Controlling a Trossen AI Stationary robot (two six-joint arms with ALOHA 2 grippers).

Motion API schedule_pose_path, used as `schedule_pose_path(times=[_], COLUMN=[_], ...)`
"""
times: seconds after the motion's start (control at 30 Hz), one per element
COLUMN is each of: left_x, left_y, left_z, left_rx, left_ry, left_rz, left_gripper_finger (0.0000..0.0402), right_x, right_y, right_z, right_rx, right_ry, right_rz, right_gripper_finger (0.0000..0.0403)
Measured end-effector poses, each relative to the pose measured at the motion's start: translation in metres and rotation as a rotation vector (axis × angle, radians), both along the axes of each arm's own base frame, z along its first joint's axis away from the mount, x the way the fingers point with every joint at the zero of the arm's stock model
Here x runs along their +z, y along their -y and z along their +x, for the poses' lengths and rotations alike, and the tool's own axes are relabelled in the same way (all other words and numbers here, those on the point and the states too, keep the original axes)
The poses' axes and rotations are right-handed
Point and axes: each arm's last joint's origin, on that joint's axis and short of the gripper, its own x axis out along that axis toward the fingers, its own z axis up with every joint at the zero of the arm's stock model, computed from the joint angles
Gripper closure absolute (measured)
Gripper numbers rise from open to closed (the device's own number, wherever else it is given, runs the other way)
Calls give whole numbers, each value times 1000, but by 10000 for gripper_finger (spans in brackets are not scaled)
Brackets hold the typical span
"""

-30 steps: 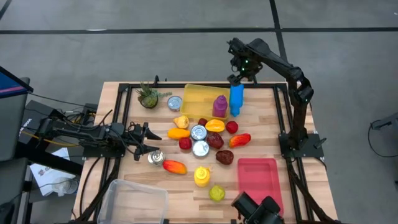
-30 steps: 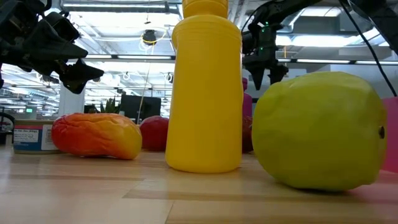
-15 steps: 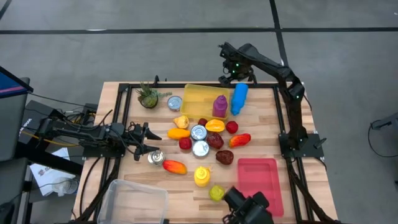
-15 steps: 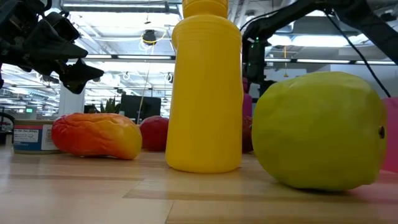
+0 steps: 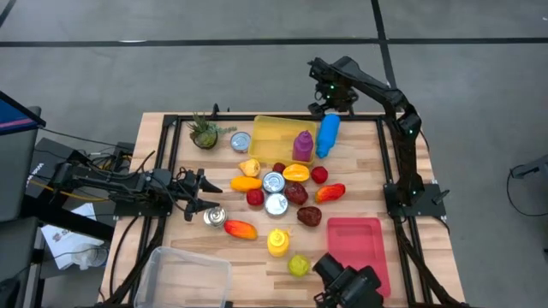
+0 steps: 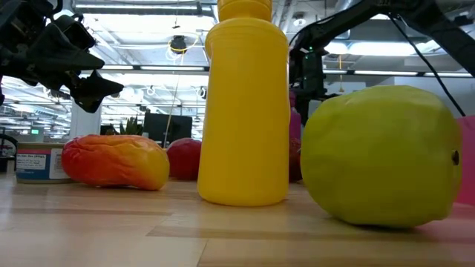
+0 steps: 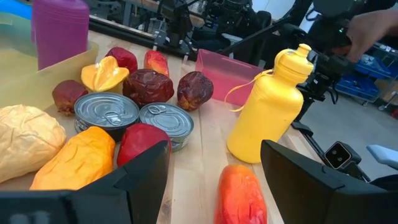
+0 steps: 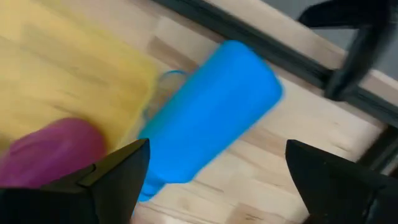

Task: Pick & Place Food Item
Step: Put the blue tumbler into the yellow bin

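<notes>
A blue bottle (image 5: 326, 135) lies on its side on the table along the right wall of the yellow tray (image 5: 272, 131). It fills the right wrist view as the blue bottle (image 8: 211, 112), next to a purple item (image 8: 50, 152) in the tray. My right gripper (image 5: 331, 98) hovers open above the bottle's far end, fingers wide apart around (image 8: 211, 180), touching nothing. My left gripper (image 5: 204, 195) is open at the table's left, above a can (image 5: 214, 216). It faces the cans, fruits and yellow bottle (image 7: 270, 106).
Mixed food crowds the table's middle: two cans (image 5: 274, 192), dark red fruits (image 5: 296, 193), an orange-red pepper (image 5: 241, 228), a green apple (image 5: 298, 266). A pink tray (image 5: 355, 244) sits near right, a clear bin (image 5: 184, 275) near left, and a small plant (image 5: 204, 133) far left.
My right gripper has come down a little, just beyond the blue bottle's far end. The bottle now lies slanted beside the yellow tray. The left arm has kept still.
</notes>
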Motion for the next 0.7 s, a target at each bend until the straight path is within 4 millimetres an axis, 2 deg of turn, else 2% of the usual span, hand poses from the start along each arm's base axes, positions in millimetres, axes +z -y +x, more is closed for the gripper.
schedule_pose_path(times=[0.07,0.17,0.33,0.7], left_x=[0,0,-1,-1], left_y=[0,0,0,0], left_z=[0,0,0,0], left_rx=[0,-4,-7,-8], left_ry=[-1,-1,-13,-15], left_rz=[-2,-3,-6,-6], left_gripper_finger=[155,155,155,155], right_x=[-4,-24,-62,-94], right_y=[-4,-11,-20,-25], right_z=[8,14,5,-22], right_rx=[10,12,-17,-66], right_ry=[29,18,-56,57], right_rz=[-4,39,99,76], right_gripper_finger=[45,52,59,60])
